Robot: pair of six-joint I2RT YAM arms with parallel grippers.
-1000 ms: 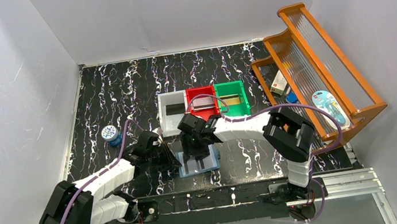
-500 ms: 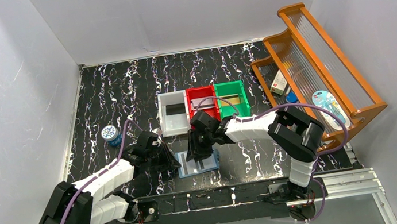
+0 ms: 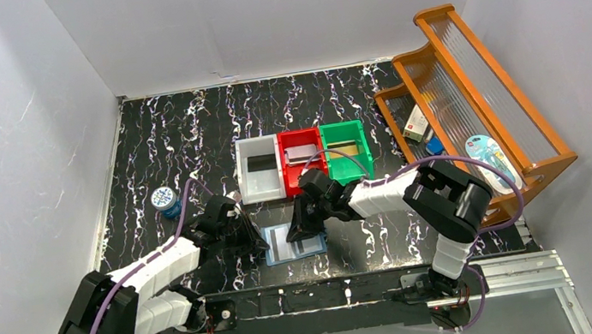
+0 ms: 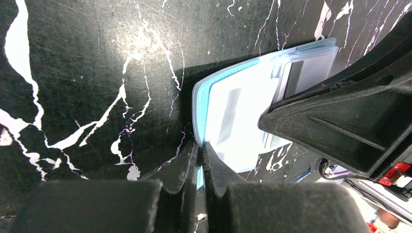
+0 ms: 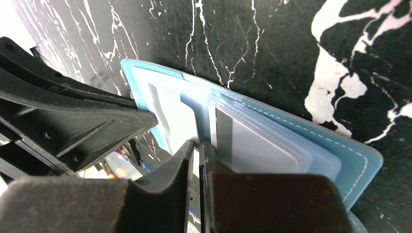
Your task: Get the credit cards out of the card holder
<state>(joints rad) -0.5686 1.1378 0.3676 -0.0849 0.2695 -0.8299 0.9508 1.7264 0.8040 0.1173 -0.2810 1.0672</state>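
The card holder (image 3: 286, 249) lies open on the black marble table near the front edge, pale blue inside with clear pockets. My left gripper (image 3: 261, 242) is shut on its left edge, and the left wrist view shows the blue rim pinched between the fingers (image 4: 200, 145). My right gripper (image 3: 307, 228) points down at the middle of the holder. Its jaws (image 5: 199, 143) are nearly together on the inner edge of a pale grey credit card (image 5: 257, 145) with a dark stripe, which still sits in the pockets. The same card shows in the left wrist view (image 4: 306, 73).
Behind the holder stand three small bins: white (image 3: 261, 190) with a black card, red (image 3: 298, 134) and green (image 3: 342, 126) each with a card. A round blue tin (image 3: 164, 200) is at the left. A wooden rack (image 3: 474, 100) fills the right side.
My right gripper has stayed about in place over the holder, and its jaws have closed from wide to nearly together. The left gripper and the holder stay put.
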